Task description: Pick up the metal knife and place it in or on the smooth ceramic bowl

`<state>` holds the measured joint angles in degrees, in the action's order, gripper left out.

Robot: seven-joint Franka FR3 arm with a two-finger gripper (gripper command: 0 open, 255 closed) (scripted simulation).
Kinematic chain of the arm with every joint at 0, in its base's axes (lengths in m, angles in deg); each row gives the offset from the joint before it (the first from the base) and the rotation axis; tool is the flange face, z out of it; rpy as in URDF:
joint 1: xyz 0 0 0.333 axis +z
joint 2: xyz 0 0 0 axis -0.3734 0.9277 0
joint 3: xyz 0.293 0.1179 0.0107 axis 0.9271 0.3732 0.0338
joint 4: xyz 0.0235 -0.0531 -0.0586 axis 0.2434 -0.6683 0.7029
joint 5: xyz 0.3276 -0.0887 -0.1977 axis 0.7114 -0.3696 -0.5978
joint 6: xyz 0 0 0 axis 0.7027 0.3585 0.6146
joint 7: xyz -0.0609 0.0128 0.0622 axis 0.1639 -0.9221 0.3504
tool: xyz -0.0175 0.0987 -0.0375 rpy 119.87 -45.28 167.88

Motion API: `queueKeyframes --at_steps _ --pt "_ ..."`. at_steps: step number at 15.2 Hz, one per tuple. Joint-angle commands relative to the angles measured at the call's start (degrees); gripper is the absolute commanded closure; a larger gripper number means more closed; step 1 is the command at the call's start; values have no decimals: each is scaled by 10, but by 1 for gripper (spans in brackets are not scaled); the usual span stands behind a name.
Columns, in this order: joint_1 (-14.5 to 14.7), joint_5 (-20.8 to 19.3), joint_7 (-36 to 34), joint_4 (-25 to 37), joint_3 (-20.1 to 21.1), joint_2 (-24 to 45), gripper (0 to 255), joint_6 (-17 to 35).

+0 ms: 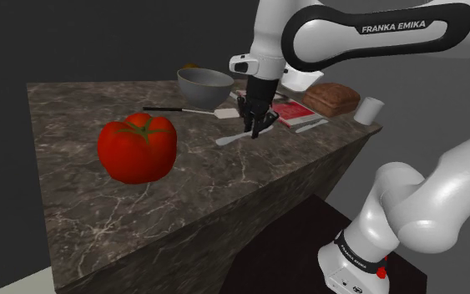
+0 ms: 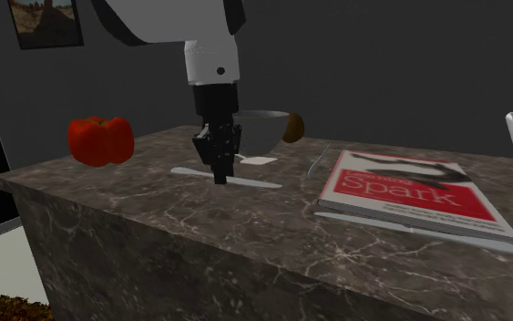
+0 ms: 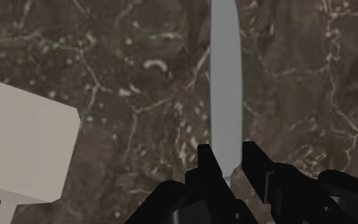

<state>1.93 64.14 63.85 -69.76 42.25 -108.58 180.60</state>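
A slim grey knife [image 1: 229, 139] [image 2: 256, 182] lies flat on the dark marble counter [image 1: 224, 179]. My black gripper [image 1: 255, 134] [image 2: 220, 176] points straight down onto it. In the wrist view the two fingers [image 3: 206, 167] clasp the knife [image 3: 227, 83] from both sides, the gripper [image 3: 231, 168] shut on it near one end, and the rest of the knife runs away from the hand. The grey bowl [image 1: 204, 85] [image 2: 265, 133] stands upright just behind the gripper, toward the counter's far edge.
A big red tomato [image 1: 138, 148] [image 2: 101, 139] sits on the counter toward the shoulder view's left. A spatula [image 1: 183, 109] with a pale blade [image 3: 25, 149] lies between bowl and knife. A red book [image 2: 405, 193], brown loaf [image 1: 331, 98] and white cup [image 1: 370, 110] lie beyond.
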Motion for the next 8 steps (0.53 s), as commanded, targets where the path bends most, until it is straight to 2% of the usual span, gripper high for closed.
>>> queueKeyframes --at_steps 1,8 --pt "0 0 1 11 0 -2 255 -15" --pt "0 1 4 62 1 -5 255 -69"
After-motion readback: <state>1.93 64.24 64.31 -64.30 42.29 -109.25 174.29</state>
